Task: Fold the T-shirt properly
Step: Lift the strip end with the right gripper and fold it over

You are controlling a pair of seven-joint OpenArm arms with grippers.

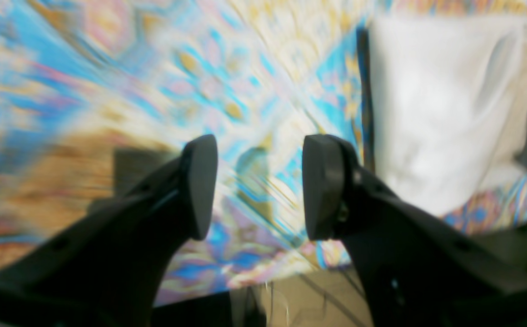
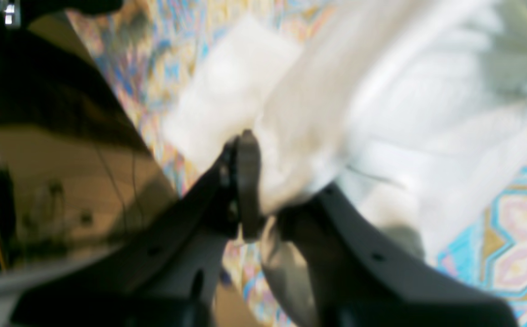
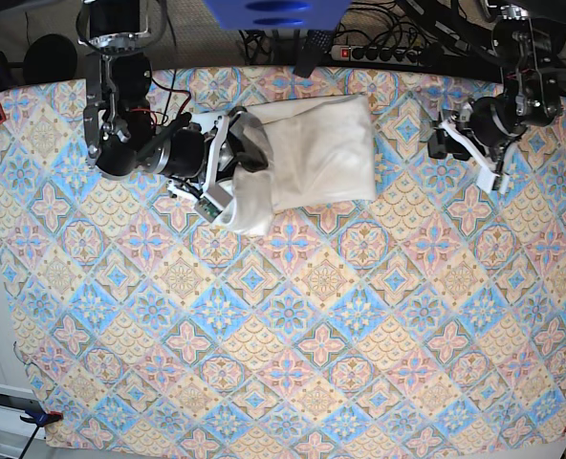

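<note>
right gripper (image 2: 263,190) pinching the t-shirt (image 3: 312,158), left gripper (image 1: 259,186) spread and empty

right fingers (image 2: 247,181) are clamped on a bunched fold of soft white cloth; the left one's flat black pads (image 1: 200,186) stand apart over the tablecloth (image 3: 293,325), a busy tile pattern in blue, orange and pink. the base view shows what the blurry wrist views don't: the shirt sits folded into a rough rectangle at the table's far side, its left edge lifted, the left arm well off to the right.

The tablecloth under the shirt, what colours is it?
The tablecloth has blue, orange, pink and cream diamond tiles, clearest in the base view.
</note>
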